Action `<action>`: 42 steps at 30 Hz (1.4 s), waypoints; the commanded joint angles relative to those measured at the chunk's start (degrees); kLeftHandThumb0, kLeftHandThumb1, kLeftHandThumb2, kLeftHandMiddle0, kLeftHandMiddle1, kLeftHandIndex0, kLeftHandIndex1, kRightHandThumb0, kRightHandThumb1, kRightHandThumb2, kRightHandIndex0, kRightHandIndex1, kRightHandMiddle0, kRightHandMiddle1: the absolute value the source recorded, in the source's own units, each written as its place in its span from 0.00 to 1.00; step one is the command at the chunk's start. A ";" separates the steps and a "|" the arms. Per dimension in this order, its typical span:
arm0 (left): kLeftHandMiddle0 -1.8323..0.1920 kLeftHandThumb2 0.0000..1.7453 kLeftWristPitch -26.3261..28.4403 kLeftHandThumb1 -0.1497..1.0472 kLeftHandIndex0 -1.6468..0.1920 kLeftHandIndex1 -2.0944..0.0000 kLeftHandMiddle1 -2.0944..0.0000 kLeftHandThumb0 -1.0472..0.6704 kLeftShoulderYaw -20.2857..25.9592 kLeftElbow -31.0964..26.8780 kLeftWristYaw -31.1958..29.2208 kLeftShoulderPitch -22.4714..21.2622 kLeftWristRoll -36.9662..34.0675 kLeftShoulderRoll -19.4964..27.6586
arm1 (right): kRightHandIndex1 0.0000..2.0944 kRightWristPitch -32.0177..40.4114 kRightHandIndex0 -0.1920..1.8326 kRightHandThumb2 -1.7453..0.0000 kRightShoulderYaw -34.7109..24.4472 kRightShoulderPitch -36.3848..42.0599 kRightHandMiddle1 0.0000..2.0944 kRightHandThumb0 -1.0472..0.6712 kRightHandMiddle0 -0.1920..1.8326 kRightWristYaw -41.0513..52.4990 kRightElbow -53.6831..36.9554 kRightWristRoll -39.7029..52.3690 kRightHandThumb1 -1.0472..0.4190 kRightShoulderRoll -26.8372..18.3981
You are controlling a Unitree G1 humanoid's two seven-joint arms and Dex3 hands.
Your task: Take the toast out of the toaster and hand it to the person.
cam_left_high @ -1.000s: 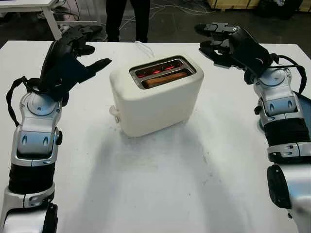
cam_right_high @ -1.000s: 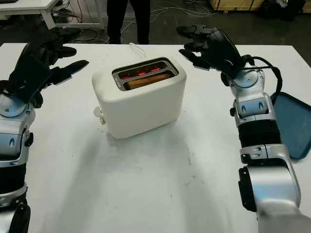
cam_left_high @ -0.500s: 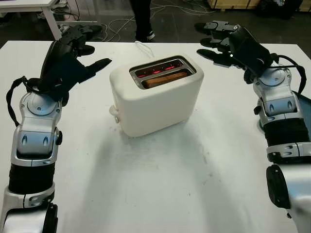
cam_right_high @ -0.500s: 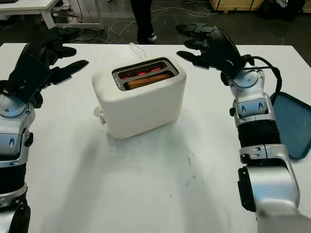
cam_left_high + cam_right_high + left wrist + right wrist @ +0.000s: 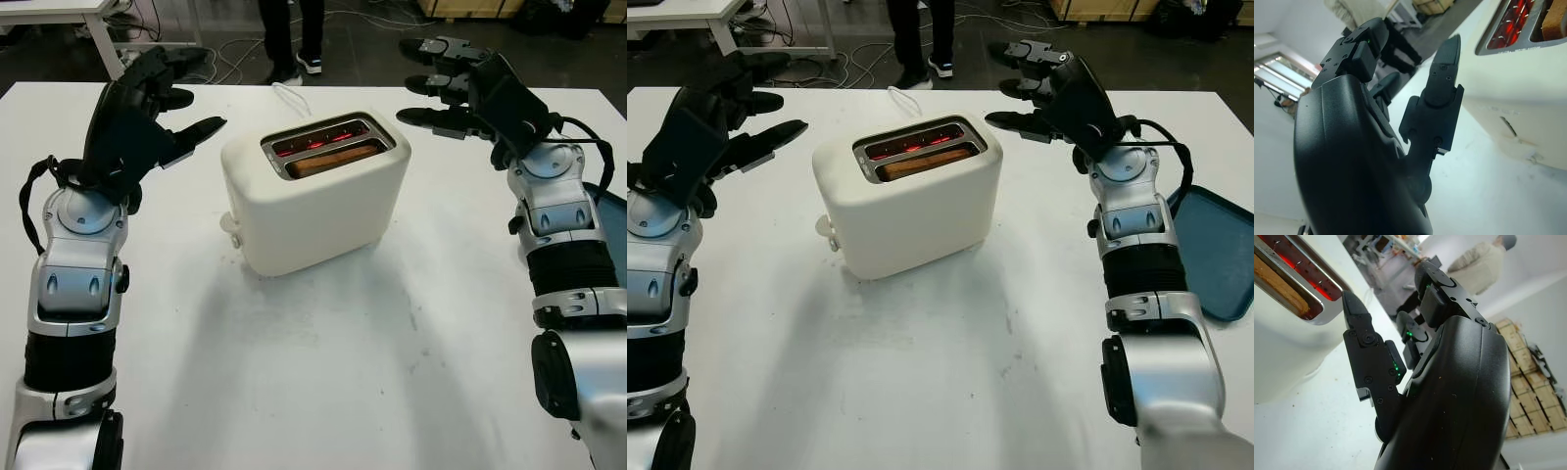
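**Q:** Fingers first; what are the hands doing?

**A:** Both sets of fingers are extended and grasp nothing; the left hand (image 5: 147, 108) hangs above the table beside the toaster's left end, clear of it; the right hand (image 5: 470, 83) hangs off the toaster's far right corner, also clear of it.

**Q:** And the toast?

**A:** The toast (image 5: 333, 160) sits in the nearer slot of the white toaster (image 5: 313, 196), its brown top edge about level with the slot's rim; the farther slot glows red inside, so the elements look hot; the toaster stands near the middle of the white table (image 5: 323, 372).

**Q:** So which step is this?

**A:** The approach, I judge; nothing is gripped and the toast is not yet out.

**Q:** What does the next move ask for?

**A:** Probably one hand comes over the nearer slot and pinches the slice by its exposed edge, keeping off the metal rim; little of the slice shows, so the grip will be shallow; the other hand could steady the toaster's body. A person (image 5: 289, 34) stands beyond the far edge of the table, legs visible; the handover would go that way.
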 commanded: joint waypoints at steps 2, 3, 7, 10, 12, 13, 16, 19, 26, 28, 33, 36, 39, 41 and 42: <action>0.90 0.03 -2.72 0.80 0.74 0.78 0.50 0.56 0.62 0.89 0.07 -0.33 -0.37 0.30 | 0.10 -1.69 0.37 1.00 -0.55 -0.12 0.01 0.56 0.38 -0.52 0.81 0.83 0.20 0.13; 0.90 0.03 -3.16 0.80 0.74 0.77 0.49 0.57 0.64 1.13 0.00 -0.31 -0.40 0.38 | 0.10 -2.08 0.37 1.00 -0.53 -0.25 0.01 0.56 0.38 -0.59 1.14 0.78 0.20 0.13; 0.90 0.02 -4.25 0.78 0.75 0.76 0.49 0.60 0.96 1.81 -0.52 -0.29 -1.09 0.48 | 0.09 -1.77 0.37 1.00 -0.63 -0.46 0.01 0.55 0.38 -0.82 1.50 0.87 0.20 0.21; 0.90 0.02 -4.01 0.78 0.75 0.76 0.48 0.61 1.16 1.83 -0.68 -0.35 -1.33 0.32 | 0.09 -1.98 0.37 1.00 -0.63 -0.54 0.01 0.56 0.38 -0.88 1.57 0.91 0.20 0.26; 0.91 0.02 -3.66 0.78 0.75 0.75 0.48 0.61 1.25 1.69 -0.81 -0.39 -1.36 0.24 | 0.08 -1.76 0.37 1.00 -0.63 -0.57 0.01 0.56 0.38 -0.83 1.49 0.91 0.20 0.23; 0.90 0.02 -3.68 0.78 0.76 0.75 0.48 0.61 1.20 1.66 -0.82 -0.39 -1.14 0.28 | 0.08 -1.80 0.37 1.00 -0.57 -0.57 0.01 0.56 0.38 -0.81 1.48 0.81 0.20 0.16; 0.90 0.02 -3.82 0.77 0.76 0.74 0.48 0.60 1.16 1.69 -0.75 -0.48 -0.84 0.23 | 0.08 -1.94 0.37 1.00 -0.56 -0.59 0.01 0.56 0.38 -1.05 1.58 0.71 0.19 0.23; 0.90 0.02 -4.25 0.78 0.76 0.73 0.48 0.59 1.20 1.91 -0.69 -0.60 -0.86 0.15 | 0.08 -3.43 0.38 1.00 -0.47 -0.71 0.01 0.54 0.39 -1.17 2.47 0.52 0.20 0.05; 0.90 0.02 -4.06 0.79 0.77 0.71 0.47 0.56 1.53 2.02 -0.50 -0.87 -1.29 -0.22 | 0.07 -3.89 0.39 1.00 -0.47 -0.98 0.01 0.52 0.39 -1.31 3.31 0.52 0.19 -0.05; 0.90 0.03 -3.85 0.80 0.77 0.70 0.46 0.54 1.40 1.82 -0.17 -0.92 -0.89 -0.29 | 0.07 -4.29 0.39 1.00 -0.45 -0.98 0.01 0.52 0.39 -1.59 3.50 0.39 0.19 0.01; 0.89 0.03 -3.37 0.82 0.76 0.69 0.46 0.46 0.95 1.39 0.13 -1.17 0.01 -0.07 | 0.07 -4.26 0.39 1.00 -0.44 -1.00 0.01 0.51 0.39 -1.64 3.21 0.54 0.19 0.02; 0.88 0.04 -3.39 0.83 0.76 0.68 0.46 0.44 0.69 1.44 0.01 -1.24 0.38 0.32 | 0.06 -3.99 0.39 1.00 -0.58 -1.36 0.01 0.51 0.39 -1.41 3.60 0.90 0.19 0.17; 0.88 0.04 -3.48 0.84 0.77 0.68 0.46 0.43 0.48 1.48 -0.24 -1.24 0.84 0.67 | 0.06 -4.49 0.40 1.00 -0.40 -1.44 0.01 0.51 0.40 -1.48 3.86 0.58 0.19 0.00; 0.88 0.04 -3.73 0.85 0.77 0.68 0.46 0.43 0.49 1.61 -0.36 -1.28 0.82 0.71 | 0.06 -4.41 0.40 1.00 -0.62 -1.52 0.01 0.51 0.40 -1.07 3.94 1.09 0.19 0.12; 0.87 0.04 -3.76 0.85 0.77 0.67 0.46 0.43 0.48 1.64 -0.36 -1.31 0.82 0.70 | 0.06 -4.38 0.40 1.00 -0.70 -1.60 0.01 0.51 0.40 -0.94 4.01 1.27 0.19 0.17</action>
